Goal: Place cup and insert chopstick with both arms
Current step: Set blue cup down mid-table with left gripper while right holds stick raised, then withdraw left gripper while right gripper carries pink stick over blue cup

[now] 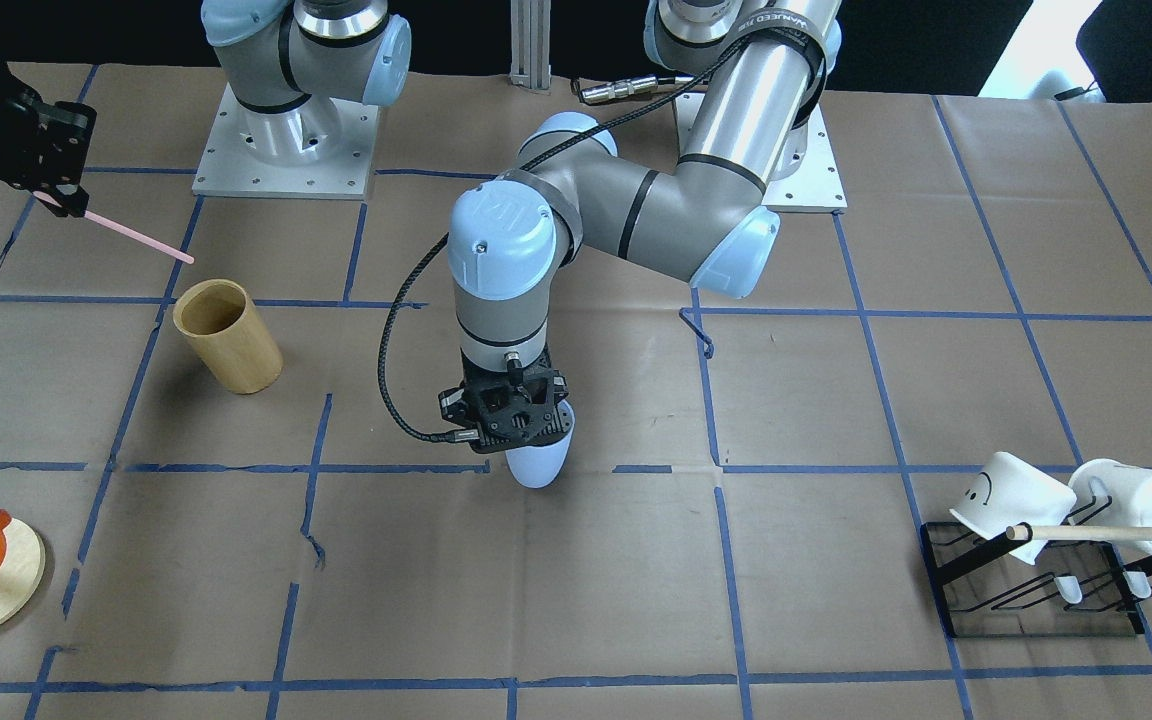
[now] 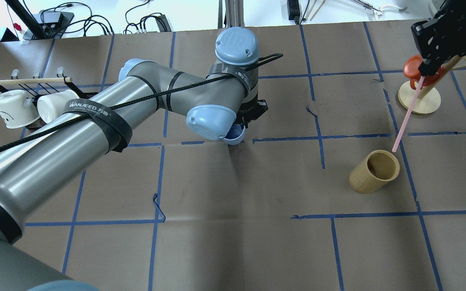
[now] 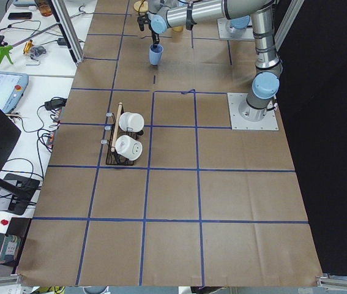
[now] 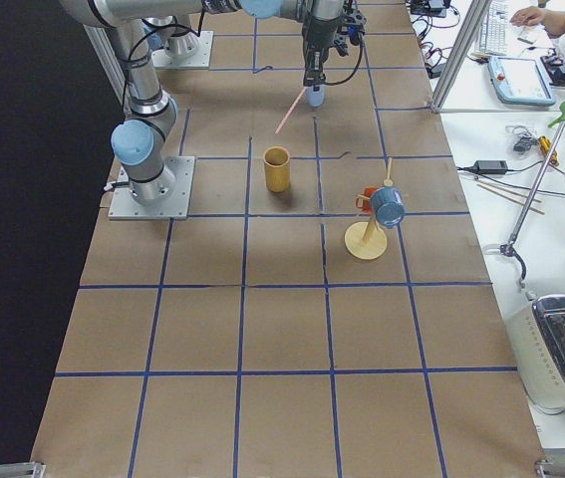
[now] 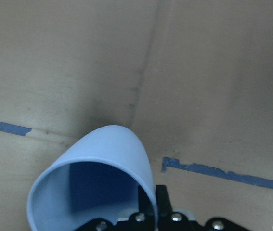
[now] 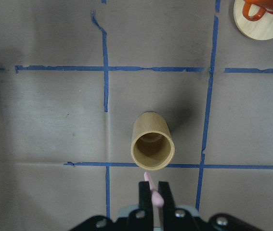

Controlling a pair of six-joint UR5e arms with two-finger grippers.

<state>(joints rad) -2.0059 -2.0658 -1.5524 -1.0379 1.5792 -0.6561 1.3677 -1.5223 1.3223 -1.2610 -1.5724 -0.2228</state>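
Note:
My left gripper [image 1: 521, 430] is shut on the rim of the light-blue cup [image 1: 539, 463] near the table's middle. The cup is upright and low over the paper; I cannot tell whether it touches. It also shows in the overhead view [image 2: 235, 136] and the left wrist view [image 5: 97, 178], with one finger inside its wall. My right gripper [image 2: 428, 68] is shut on the top end of the pale pink chopstick [image 2: 406, 116]. It holds the stick slanted in the air, its lower tip just above the far rim of the tan wooden cup [image 2: 373, 171], well away from the blue cup.
A black rack [image 1: 1036, 585] with two white mugs [image 1: 1011, 505] and a wooden rod [image 1: 1116, 533] stands on the robot's left side. An orange mug [image 2: 413, 68] hangs on a round wooden stand [image 2: 419, 99] at the far right. Blue tape lines cross the brown paper.

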